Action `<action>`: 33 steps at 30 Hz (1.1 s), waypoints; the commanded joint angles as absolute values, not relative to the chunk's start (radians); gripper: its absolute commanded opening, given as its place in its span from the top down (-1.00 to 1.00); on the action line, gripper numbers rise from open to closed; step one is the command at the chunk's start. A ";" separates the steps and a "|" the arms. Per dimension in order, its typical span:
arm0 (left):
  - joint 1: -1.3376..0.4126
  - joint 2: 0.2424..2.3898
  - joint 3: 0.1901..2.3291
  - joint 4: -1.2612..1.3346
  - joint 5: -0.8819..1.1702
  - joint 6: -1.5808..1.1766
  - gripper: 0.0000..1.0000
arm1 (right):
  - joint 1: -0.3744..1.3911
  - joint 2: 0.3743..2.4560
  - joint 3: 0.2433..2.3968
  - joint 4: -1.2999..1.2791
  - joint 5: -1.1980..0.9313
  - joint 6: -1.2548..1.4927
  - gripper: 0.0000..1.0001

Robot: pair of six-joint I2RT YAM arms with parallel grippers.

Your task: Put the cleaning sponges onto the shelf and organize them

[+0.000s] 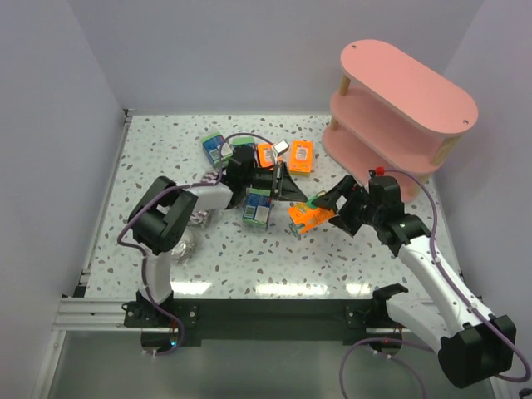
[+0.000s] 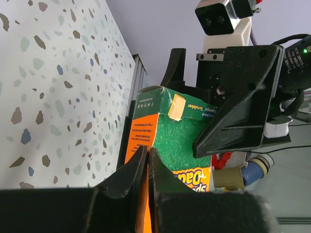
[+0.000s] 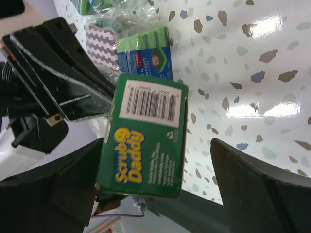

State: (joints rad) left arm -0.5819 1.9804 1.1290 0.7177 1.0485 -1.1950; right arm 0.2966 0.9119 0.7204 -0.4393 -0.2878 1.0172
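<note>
An orange sponge pack with a green end (image 1: pixel 306 218) is held off the table at centre. My left gripper (image 1: pixel 291 201) is shut on its thin edge; the left wrist view shows the fingertips (image 2: pixel 147 150) pinching the orange side of the pack (image 2: pixel 182 141). My right gripper (image 1: pixel 326 204) is open with the pack's green barcode end (image 3: pixel 148 136) between its fingers (image 3: pixel 156 143), and the right finger is apart from it. The pink shelf (image 1: pixel 399 108) stands at the far right with nothing showing on its top board.
Two more orange packs (image 1: pixel 301 156) and a green-and-blue pack (image 1: pixel 214 147) lie behind the left gripper. Another green-and-blue pack (image 1: pixel 258 208) (image 3: pixel 146 51) lies under it. Clear-wrapped zigzag sponges (image 1: pixel 189 233) (image 3: pixel 102 41) lie by the left arm.
</note>
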 commanded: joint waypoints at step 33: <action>-0.499 1.349 1.099 -0.433 0.258 -0.552 -0.76 | 0.540 1.834 1.633 -1.460 1.015 0.641 0.56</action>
